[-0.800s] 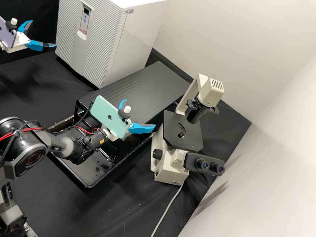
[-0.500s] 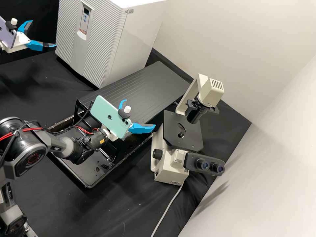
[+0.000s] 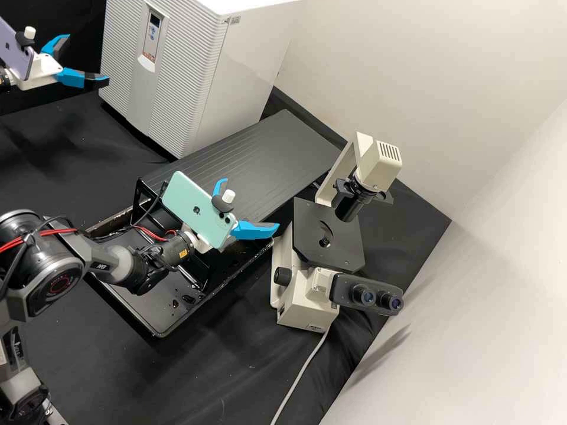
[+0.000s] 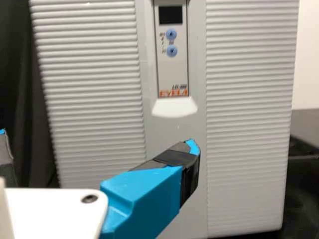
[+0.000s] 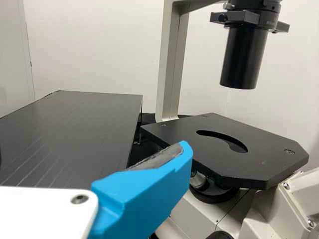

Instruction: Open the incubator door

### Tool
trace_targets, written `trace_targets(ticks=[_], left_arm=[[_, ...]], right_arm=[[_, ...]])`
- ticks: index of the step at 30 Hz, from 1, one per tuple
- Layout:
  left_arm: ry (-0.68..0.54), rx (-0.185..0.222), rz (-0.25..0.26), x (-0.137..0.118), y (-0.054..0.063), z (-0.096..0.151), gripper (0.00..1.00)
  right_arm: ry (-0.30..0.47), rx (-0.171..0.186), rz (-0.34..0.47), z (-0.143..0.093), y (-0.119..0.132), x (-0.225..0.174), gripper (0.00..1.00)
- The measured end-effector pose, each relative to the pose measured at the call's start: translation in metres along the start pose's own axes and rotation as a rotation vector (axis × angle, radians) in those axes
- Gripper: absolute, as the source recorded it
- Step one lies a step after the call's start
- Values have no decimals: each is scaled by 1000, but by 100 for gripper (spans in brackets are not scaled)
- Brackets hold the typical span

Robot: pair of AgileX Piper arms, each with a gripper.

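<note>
High view, nearest first: a black rectangular tray [image 3: 150, 316] lies at a slant, its rim flecked with pale marks, its floor holding dark puddles of liquid [image 3: 189, 299] and a black metal frame [image 3: 204, 280]. Over it is the right gripper [image 3: 251, 203], a mint-green phone [image 3: 195, 206] mounted on top, its blue fingers spread wide. Beside the tray stands a cream microscope [image 3: 304, 304] with a flat black stage [image 3: 328, 236]. Beyond the tray runs a grooved black rectangular plate [image 3: 254, 159].

Farther off, the left gripper [image 3: 88, 59], bearing a lilac phone [image 3: 16, 56], is near the front of the incubator. It has shifted a little toward the incubator since the earlier frame, its fingers as wide apart as they were; the right gripper has kept its place.

The task's thing, a tall white box-shaped incubator [image 3: 248, 71], stands on the black cloth behind the plate. Its door [image 4: 249, 99] is shut, so its inside is hidden. The left wrist view shows horizontal ridges flanking a smooth grey central strip, which carries a narrow panel [image 4: 172, 74] with a dark display [image 4: 171, 15], two round blue buttons [image 4: 171, 34] and, under them, a pale flared piece [image 4: 174, 107].
</note>
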Motion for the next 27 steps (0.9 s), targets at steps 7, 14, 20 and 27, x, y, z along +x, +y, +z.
trace_targets(ticks=[7, 14, 20, 27], left_arm=[[-54, -1, 39, 30, 11, -13, 100], [-37, -3, 98, 49, 26, -30, 100], [-17, 0, 118, 62, 30, -44, 100], [-90, -5, 80, 75, 24, -49, 100]], right_arm=[[0, 0, 0, 0, 0, 0, 100], [0, 0, 0, 0, 0, 0, 100], [0, 0, 0, 0, 0, 0, 100], [0, 0, 0, 0, 0, 0, 100]])
